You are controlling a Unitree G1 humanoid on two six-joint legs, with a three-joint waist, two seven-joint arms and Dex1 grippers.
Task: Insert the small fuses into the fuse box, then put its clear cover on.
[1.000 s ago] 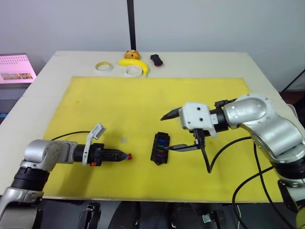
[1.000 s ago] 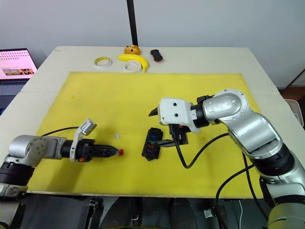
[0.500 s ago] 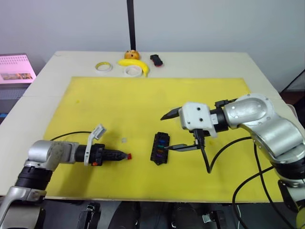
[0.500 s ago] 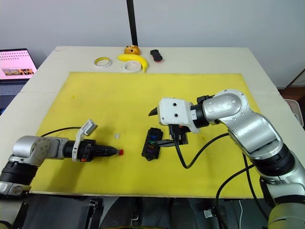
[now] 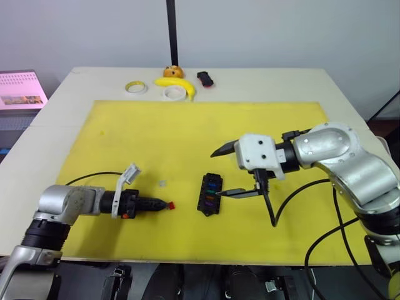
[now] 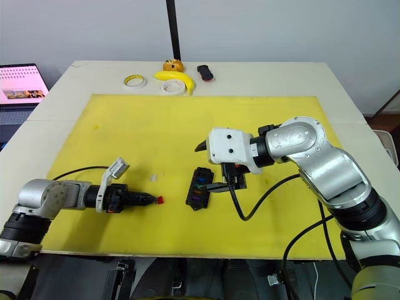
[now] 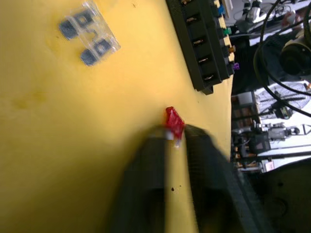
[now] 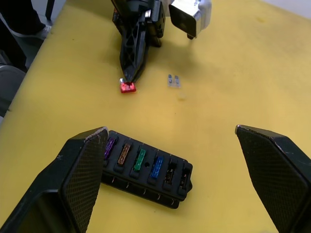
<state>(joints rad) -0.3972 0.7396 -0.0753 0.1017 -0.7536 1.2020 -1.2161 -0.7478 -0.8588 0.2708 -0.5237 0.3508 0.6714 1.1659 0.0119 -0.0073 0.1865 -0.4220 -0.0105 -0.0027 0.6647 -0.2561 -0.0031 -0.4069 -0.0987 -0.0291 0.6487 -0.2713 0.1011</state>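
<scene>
One small red blade fuse (image 7: 174, 122) is just being pinched by the left hand (image 5: 164, 204), barely moved; the right hand (image 8: 170, 165) still gapes over the black slotted fuse box (image 5: 210, 194), so insertion waits.

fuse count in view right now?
6. Four sit in the fuse box slots, the red fuse is at the left fingertips, a clear fuse lies on the mat.

Camera layout: one stereo head pair, two wrist cameras.
Both eye views look forward and down over the yellow mat (image 5: 187, 144). Each wrist view looks closely along its own fingers; all views share the fuse box (image 8: 146, 167) and the red fuse (image 7: 174, 122).
</scene>
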